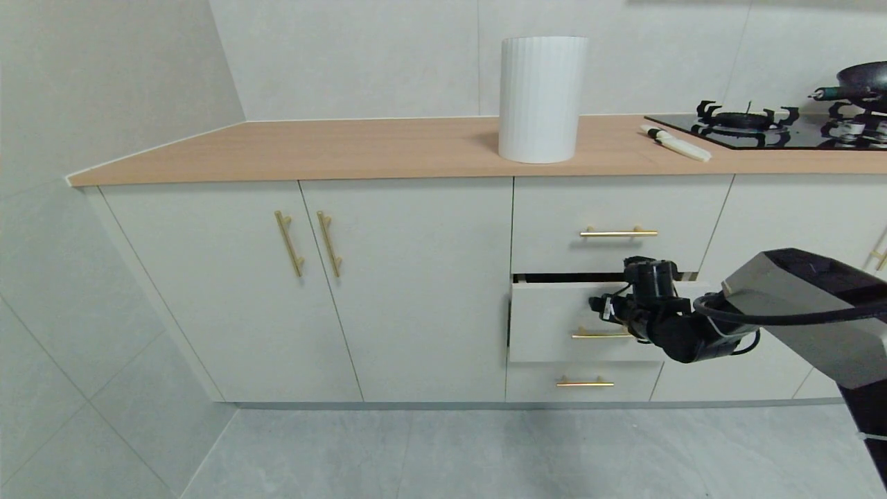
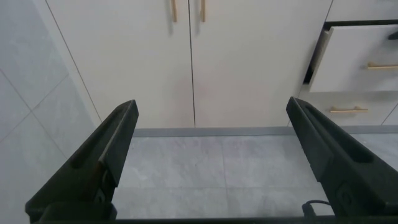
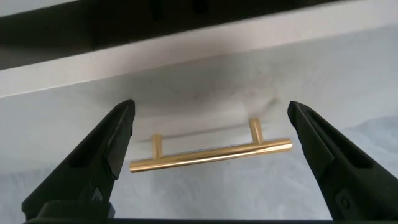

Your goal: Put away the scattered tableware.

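Note:
A long white utensil (image 1: 675, 143) lies on the wooden counter (image 1: 360, 149) beside the stove. A tall white ribbed container (image 1: 540, 100) stands upright mid-counter. Below it, the middle drawer (image 1: 554, 319) is pulled out a little, with a dark gap along its top. My right gripper (image 1: 601, 305) is right in front of that drawer, by its gold handle (image 3: 211, 152). In the right wrist view it (image 3: 211, 112) is open, with a finger at each end of the handle and not closed on it. My left gripper (image 2: 211, 106) is open and empty, low over the floor, facing the cabinet doors.
A black gas hob (image 1: 776, 128) with a dark pan (image 1: 863, 80) is at the counter's right end. Shut drawers sit above (image 1: 617, 215) and below (image 1: 582, 382) the open one. Double cabinet doors (image 1: 312, 277) are on the left. Tiled floor (image 1: 443, 450) lies in front.

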You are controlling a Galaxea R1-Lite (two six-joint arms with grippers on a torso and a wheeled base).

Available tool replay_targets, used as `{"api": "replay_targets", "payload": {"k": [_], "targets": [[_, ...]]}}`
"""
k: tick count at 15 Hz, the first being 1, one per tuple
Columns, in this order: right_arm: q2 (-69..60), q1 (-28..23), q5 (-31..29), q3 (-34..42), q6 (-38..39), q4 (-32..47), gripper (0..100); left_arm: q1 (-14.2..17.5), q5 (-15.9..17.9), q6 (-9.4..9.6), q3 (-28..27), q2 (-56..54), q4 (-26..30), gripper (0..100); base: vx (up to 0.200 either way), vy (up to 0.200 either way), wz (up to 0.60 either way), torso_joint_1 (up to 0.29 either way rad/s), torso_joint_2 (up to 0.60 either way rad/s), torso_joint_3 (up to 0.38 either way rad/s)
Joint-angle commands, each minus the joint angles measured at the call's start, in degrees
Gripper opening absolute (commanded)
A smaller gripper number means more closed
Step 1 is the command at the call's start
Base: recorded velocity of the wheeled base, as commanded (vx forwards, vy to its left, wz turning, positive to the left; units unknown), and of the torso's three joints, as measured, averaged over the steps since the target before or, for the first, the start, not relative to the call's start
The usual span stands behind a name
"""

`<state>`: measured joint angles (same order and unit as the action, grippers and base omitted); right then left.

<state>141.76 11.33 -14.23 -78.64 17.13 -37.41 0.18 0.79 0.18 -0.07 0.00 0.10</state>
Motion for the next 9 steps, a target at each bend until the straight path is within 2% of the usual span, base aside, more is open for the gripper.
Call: {"api": "replay_targets", "payload": {"k": [1, 9], "targets": [[1.8, -0.2, -0.1, -1.6, 0.3, 0.0, 100, 0.0, -0.1, -0.01, 0.0, 0.1, 0.0, 100, 0.000, 0.000, 0.00, 0.000, 0.00, 0.000], [7.5, -1.7, -1.2, -11.4, 4.8, 0.1, 100, 0.1, -0.1, -0.01, 0.0, 0.1, 0.0, 100, 0.000, 0.000, 0.00, 0.000, 0.00, 0.000]]}}
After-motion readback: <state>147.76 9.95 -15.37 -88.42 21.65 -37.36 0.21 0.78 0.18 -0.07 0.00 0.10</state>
